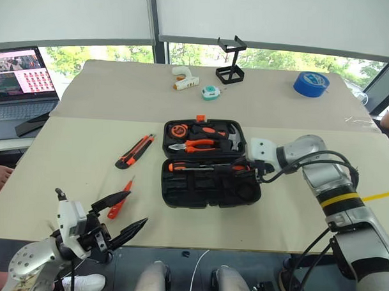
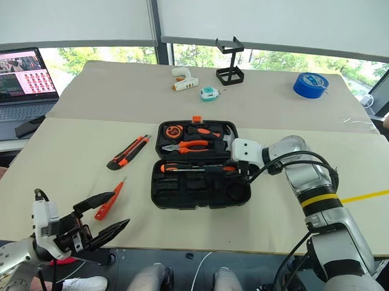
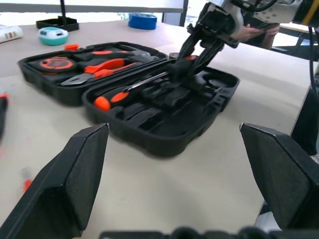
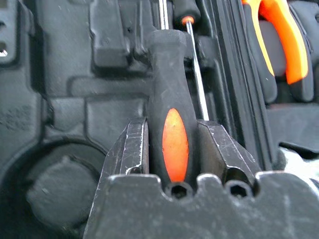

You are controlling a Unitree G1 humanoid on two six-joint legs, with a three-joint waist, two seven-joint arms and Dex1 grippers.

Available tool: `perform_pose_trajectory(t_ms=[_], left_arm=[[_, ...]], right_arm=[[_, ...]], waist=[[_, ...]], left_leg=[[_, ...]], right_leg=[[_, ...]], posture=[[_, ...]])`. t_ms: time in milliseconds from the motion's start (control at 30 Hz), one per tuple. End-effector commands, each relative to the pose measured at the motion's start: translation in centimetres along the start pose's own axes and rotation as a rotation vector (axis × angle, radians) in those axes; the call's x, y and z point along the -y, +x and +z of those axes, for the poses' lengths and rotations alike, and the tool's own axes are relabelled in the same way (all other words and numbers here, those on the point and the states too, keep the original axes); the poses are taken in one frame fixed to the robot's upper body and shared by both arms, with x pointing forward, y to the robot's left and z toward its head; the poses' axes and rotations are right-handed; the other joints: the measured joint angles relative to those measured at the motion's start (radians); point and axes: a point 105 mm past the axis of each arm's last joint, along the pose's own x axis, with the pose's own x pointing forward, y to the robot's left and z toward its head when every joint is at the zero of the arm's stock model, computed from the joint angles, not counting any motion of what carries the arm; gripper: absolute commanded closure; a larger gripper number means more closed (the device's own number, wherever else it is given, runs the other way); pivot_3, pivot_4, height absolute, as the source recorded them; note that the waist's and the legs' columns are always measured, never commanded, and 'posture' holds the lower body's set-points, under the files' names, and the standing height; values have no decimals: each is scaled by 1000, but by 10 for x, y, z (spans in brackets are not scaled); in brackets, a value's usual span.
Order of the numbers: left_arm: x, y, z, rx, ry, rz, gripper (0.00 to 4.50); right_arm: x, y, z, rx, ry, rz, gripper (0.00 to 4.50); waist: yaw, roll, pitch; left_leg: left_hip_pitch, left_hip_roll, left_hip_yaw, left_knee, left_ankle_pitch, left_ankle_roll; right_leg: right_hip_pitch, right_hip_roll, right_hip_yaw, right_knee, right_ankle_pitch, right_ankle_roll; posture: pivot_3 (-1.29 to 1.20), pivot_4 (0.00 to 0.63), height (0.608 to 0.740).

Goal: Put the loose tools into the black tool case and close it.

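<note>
While the black tool case [image 1: 210, 164] lies open mid-table in the head views, its near half holding one black-and-orange screwdriver [image 1: 200, 166] already seated, the right gripper [image 1: 256, 168] reaches in from the right over that half. Left of the case, the orange-black utility knife [image 1: 135, 150] and the slim all-orange screwdriver [image 1: 120, 201] lie loose and well apart from it; both look light and rigid, best pinched mid-body, the slim one liable to roll. Near the front edge, the left gripper [image 1: 118, 216] hangs released, jaws spread wide on nothing. From the left wrist, those wide fingers [image 3: 67, 184] frame the case. From the right wrist, the jaws are clenched on a second screwdriver's handle [image 4: 171, 129], gripped across its stiff, moulded middle, shaft pointing along the slots.
</note>
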Motion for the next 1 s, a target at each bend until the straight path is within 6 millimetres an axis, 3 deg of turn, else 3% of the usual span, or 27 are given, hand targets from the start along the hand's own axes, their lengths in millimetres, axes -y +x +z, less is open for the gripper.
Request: perform_pose_trajectory(t_ms=[33,367,433,567,633,800,900,1000], left_arm=[[4,3,8,19,42,-7,0],[4,6,10,12,54,-1,0],[5,6,10,13,55,0,0],[4,7,11,22,55,16,0],[4,6,11,26,47,23,0],[1,3,11,22,50,43,0],[-2,3,11,19,59,53,0],[-4,4,10,19,63,65,0]], right_arm=[[7,0,6,-22,-71,1,3465],[16,3,1,-86,-62,28,3465],[10,-1,-4,-110,-9,86,2465],[10,-10,14,6,-77,99,1344],[13,-18,28,126,-37,90,1344],[21,-29,30,244,-13,42,1344],[20,-22,41,364,47,41,2059],[13,-3,39,372,68,46,3061]], waist=[[-5,0,0],[-15,0,0],[-15,0,0],[-13,0,0],[-14,0,0],[-18,0,0],[-18,0,0],[-20,0,0]], left_leg=[[0,0,0,0,0,0],[0,0,0,0,0,0],[0,0,0,0,0,0],[0,0,-1,0,0,0],[0,0,0,0,0,0],[1,1,0,0,0,0],[1,1,0,0,0,0],[2,2,0,0,0,0]], right_leg=[[0,0,0,0,0,0],[0,1,0,0,0,0],[0,1,0,0,0,0],[0,1,0,0,0,0],[0,1,0,0,0,0],[1,1,0,0,0,0],[1,1,0,1,0,0],[1,1,0,2,0,0]], posture=[[0,150,740],[0,150,740],[0,150,740],[0,150,740],[0,150,740],[0,150,740],[0,150,740],[0,150,740]])
